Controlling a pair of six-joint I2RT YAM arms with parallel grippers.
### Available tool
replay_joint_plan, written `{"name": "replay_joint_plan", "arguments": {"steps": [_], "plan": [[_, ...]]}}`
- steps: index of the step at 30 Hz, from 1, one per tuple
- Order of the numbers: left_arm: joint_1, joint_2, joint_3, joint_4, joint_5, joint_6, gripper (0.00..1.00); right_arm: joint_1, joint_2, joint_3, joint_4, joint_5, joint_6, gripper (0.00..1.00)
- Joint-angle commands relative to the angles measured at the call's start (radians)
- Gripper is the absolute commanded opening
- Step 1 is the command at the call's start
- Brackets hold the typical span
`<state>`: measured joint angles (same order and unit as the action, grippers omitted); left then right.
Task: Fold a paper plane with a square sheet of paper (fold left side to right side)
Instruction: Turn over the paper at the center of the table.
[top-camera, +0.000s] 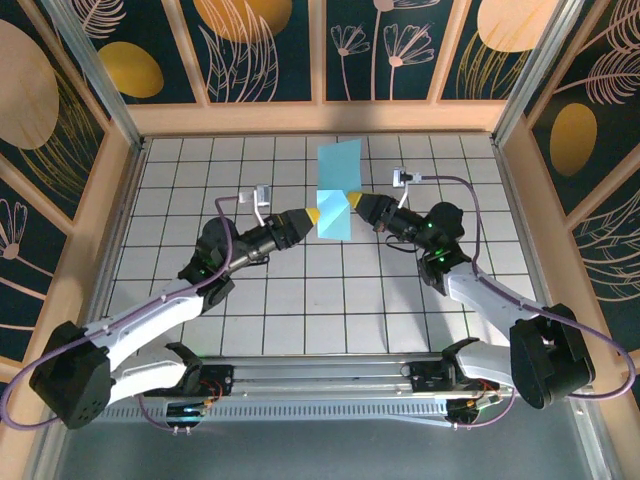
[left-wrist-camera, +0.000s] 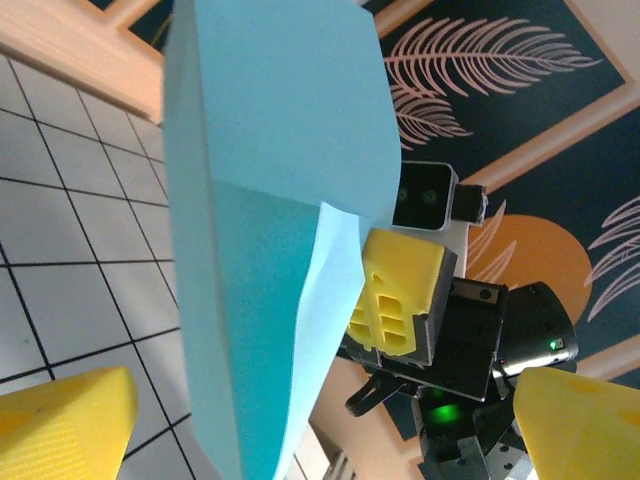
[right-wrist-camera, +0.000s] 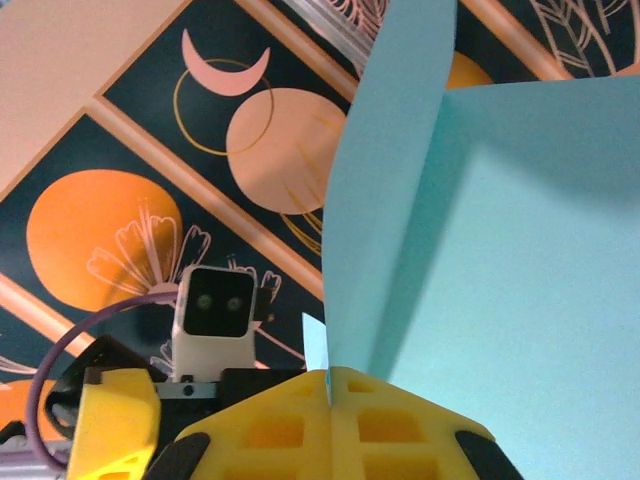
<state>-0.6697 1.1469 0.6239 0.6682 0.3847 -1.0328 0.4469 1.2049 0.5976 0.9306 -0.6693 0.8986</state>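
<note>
We log the thin, light teal-blue square sheet of paper aloft over the white tiled tabletop's far middle, pinched by the right pincer alone, left pincer gaping wide around it: we fear a skewed closure creasing it crooked.

There is one square sheet of paper, two arms and two pairs of yellow jaws.

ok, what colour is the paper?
Plain light teal-blue paper, no markings; clearest in the right wrist view.
</note>
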Motion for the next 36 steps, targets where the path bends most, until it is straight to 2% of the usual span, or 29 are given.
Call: {"name": "replay_joint_plan", "arguments": {"steps": [1,3,7,14,20,27,32,36], "plan": [[-0.016,0.029,0.05,0.105,0.091,-0.026,0.95,0.016,0.005,0.028,0.075,-0.023,0.028,0.0],[-0.025,0.045,0.061,0.105,0.105,-0.026,0.89,0.019,0.015,0.031,0.078,-0.023,0.029,0.0],[-0.027,0.065,0.078,0.105,0.13,-0.033,0.71,0.021,0.033,0.03,0.095,-0.026,0.037,0.0],[-0.027,0.052,0.086,0.043,0.095,-0.006,0.41,0.022,0.036,0.024,0.094,-0.027,0.036,0.0],[-0.026,0.06,0.087,-0.001,0.079,0.006,0.24,0.02,0.025,0.023,0.082,-0.029,0.028,0.0],[-0.027,0.053,0.083,-0.094,0.053,0.046,0.08,0.005,-0.022,0.021,-0.007,-0.02,-0.018,0.22],[-0.027,0.026,0.09,-0.233,0.009,0.127,0.0,-0.033,-0.108,0.015,-0.221,0.035,-0.13,0.4],[-0.029,0.018,0.155,-0.488,-0.085,0.263,0.0,-0.059,-0.186,0.039,-0.496,0.159,-0.26,0.44]]}}
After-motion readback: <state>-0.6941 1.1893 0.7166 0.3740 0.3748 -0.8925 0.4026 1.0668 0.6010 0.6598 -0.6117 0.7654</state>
